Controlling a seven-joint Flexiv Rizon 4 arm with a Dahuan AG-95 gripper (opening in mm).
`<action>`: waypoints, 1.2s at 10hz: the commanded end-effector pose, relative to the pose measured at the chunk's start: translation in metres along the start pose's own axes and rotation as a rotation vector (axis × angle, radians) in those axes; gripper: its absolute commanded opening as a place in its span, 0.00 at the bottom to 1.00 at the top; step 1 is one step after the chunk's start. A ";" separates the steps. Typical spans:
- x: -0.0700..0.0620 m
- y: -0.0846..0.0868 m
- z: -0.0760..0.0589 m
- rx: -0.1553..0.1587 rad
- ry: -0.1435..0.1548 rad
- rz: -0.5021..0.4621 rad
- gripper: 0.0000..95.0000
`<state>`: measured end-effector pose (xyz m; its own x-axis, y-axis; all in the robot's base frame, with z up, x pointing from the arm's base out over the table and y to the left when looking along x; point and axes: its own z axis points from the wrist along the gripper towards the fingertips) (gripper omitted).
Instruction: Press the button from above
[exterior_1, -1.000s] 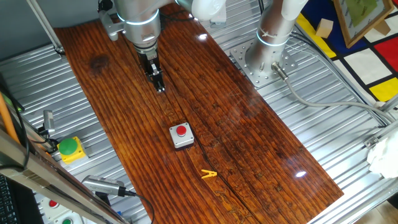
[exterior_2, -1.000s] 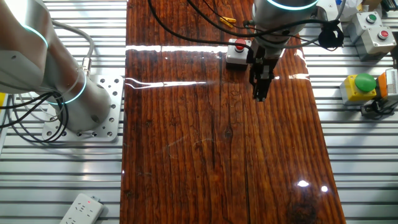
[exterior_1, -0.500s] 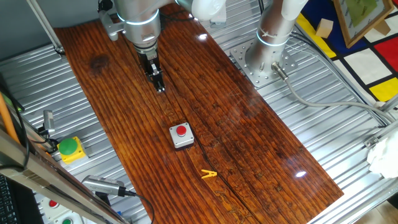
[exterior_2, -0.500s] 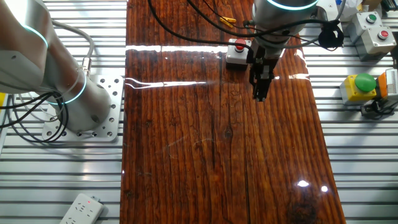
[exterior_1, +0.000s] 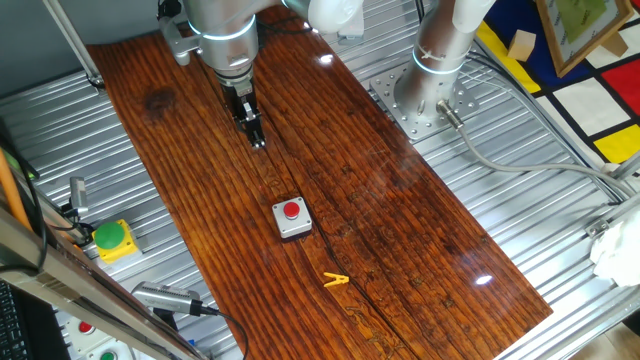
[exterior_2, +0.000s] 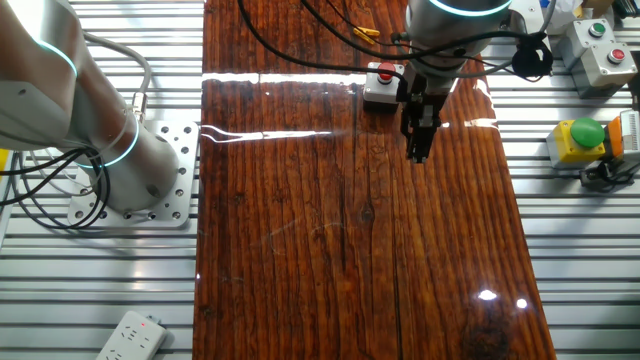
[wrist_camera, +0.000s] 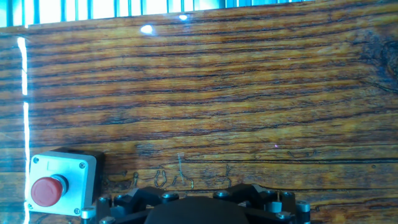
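The button (exterior_1: 292, 210) is small, round and red, set in a square light-grey box (exterior_1: 294, 228) on the wooden table. It also shows in the other fixed view (exterior_2: 385, 71) and at the lower left of the hand view (wrist_camera: 46, 190). My gripper (exterior_1: 257, 140) hangs over bare wood, apart from the box and well to its far side. In the other fixed view the gripper (exterior_2: 417, 152) is just right of and nearer than the box (exterior_2: 377, 92). The fingertips are thin and dark; no view shows whether they are open or shut. The hand view shows only the gripper's base.
A yellow clip (exterior_1: 336, 280) lies on the wood nearer than the box. A green dome button on a yellow box (exterior_1: 112, 238) and a white panel with small buttons (exterior_2: 598, 42) sit off the table's side. The arm's base (exterior_1: 432, 92) stands on the metal frame.
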<state>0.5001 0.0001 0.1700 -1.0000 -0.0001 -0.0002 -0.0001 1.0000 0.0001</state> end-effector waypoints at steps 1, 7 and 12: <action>0.000 0.000 0.000 -0.066 0.021 0.076 0.00; 0.000 0.000 -0.001 -0.056 0.027 0.072 0.00; -0.006 0.007 -0.008 -0.053 0.052 0.070 0.00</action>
<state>0.5084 0.0088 0.1773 -0.9960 0.0653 0.0611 0.0684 0.9963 0.0516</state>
